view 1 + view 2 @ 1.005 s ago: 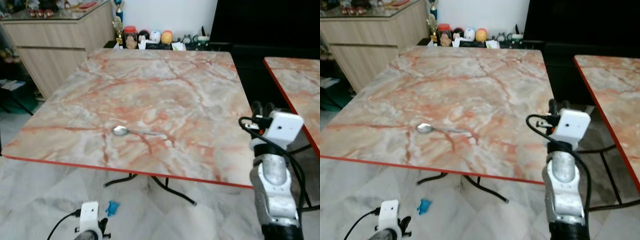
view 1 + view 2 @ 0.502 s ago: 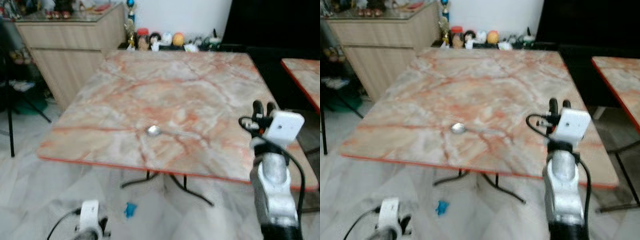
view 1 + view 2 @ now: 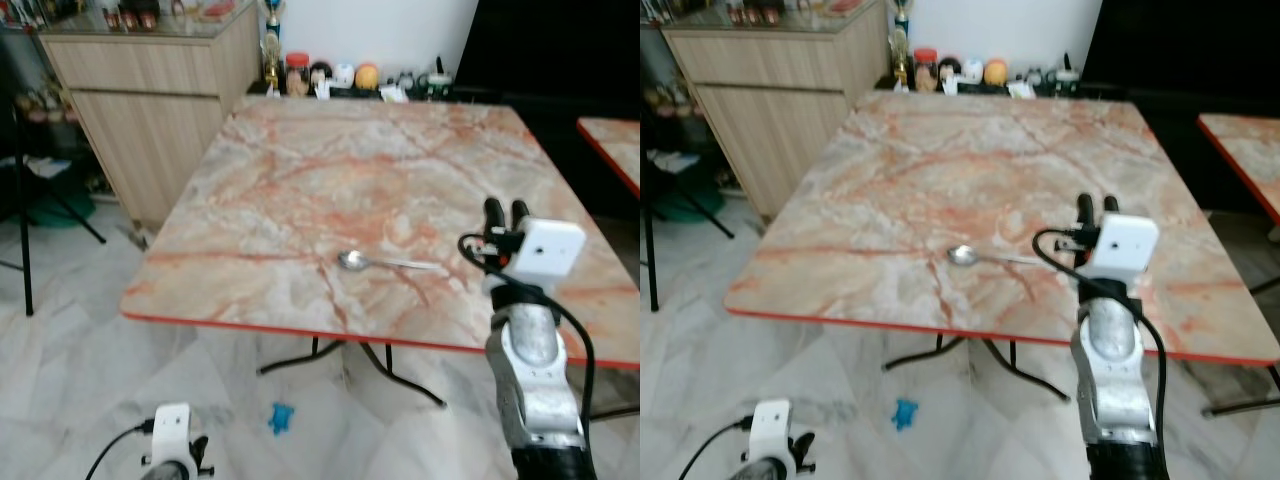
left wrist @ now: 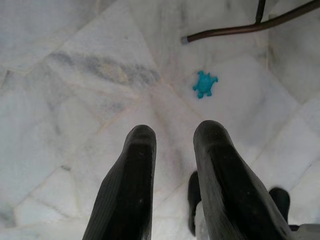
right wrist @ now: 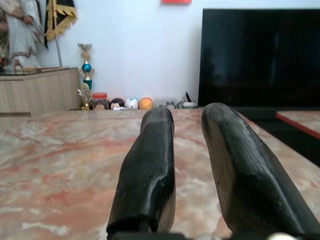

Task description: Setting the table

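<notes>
No writing can be read anywhere; the jars and small figures (image 3: 330,77) beyond the tabletop's far edge are too blurred. The tabletop (image 3: 300,170) is square, pink-veined marble with a red rim. A shiny metal spoon (image 3: 385,262) lies flat on it, near the front edge. The right gripper (image 3: 503,215) points forward just right of the spoon's handle, released, fingers slightly apart and empty. The left gripper (image 4: 172,135) hangs over the pale marble floor (image 4: 75,75), released, near a small blue toy (image 4: 204,83).

A marble-patterned table (image 3: 300,160) with a red edge carries one metal spoon (image 3: 385,262), lying flat just left of the raised right gripper (image 3: 505,212), bowl pointing away from it.
</notes>
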Tool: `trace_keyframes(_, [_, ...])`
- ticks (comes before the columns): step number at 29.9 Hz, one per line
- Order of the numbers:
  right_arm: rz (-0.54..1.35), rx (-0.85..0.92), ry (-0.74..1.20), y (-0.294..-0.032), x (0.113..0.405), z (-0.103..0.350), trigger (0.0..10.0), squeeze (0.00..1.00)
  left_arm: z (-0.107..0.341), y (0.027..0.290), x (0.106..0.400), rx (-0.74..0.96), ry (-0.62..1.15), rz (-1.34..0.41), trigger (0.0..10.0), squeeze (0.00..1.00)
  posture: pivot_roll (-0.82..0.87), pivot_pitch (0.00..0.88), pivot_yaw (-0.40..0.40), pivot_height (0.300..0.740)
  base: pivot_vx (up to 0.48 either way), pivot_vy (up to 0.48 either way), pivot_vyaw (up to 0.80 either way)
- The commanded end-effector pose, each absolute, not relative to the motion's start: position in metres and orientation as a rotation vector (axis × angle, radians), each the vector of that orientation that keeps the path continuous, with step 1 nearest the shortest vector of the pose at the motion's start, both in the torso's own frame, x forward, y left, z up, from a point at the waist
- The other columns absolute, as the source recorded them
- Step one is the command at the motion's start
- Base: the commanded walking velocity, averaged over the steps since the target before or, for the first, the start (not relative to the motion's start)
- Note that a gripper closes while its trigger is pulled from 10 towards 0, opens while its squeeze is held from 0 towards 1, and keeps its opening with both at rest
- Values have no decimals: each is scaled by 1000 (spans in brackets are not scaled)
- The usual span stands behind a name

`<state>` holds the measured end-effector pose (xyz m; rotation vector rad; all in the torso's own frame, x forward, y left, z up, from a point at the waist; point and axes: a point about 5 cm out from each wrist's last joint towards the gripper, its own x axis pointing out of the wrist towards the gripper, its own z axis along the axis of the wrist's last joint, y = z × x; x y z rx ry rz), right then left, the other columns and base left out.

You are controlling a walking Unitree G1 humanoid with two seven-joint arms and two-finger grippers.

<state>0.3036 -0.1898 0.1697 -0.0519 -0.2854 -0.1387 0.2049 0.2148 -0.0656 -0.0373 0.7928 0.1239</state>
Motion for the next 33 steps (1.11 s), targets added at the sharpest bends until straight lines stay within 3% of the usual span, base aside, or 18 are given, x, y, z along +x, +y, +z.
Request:
trace_keyframes(1, [-145, -66, -286, -194, 303, 171, 10000, 0, -66, 212, 205, -47, 792, 127, 10000, 0, 63, 10, 6, 740, 435, 0, 0])
trace_keyframes(5, [-133, -62, -288, -192, 303, 171, 10000, 0, -65, 213, 206, -49, 790, 127, 10000, 0, 63, 11, 6, 740, 480, 0, 656])
trace_keyframes(14, [-132, -51, -275, -194, 304, 170, 10000, 0, -64, 212, 208, -49, 786, 123, 10000, 0, 61, 13, 6, 740, 480, 0, 0])
trace_keyframes(22, [-100, -55, -262, -193, 304, 169, 10000, 0, -63, 212, 211, -45, 774, 128, 10000, 0, 59, 14, 7, 740, 77, 0, 0])
trace_keyframes(29, [19, -93, -236, -193, 301, 167, 10000, 0, -63, 213, 209, -44, 777, 130, 10000, 0, 60, 0, 2, 740, 0, 0, 0])
trace_keyframes(33, [281, -199, -161, -195, 290, 165, 10000, 0, -65, 212, 208, -46, 782, 131, 10000, 0, 56, 0, 1, 740, 0, 0, 0])
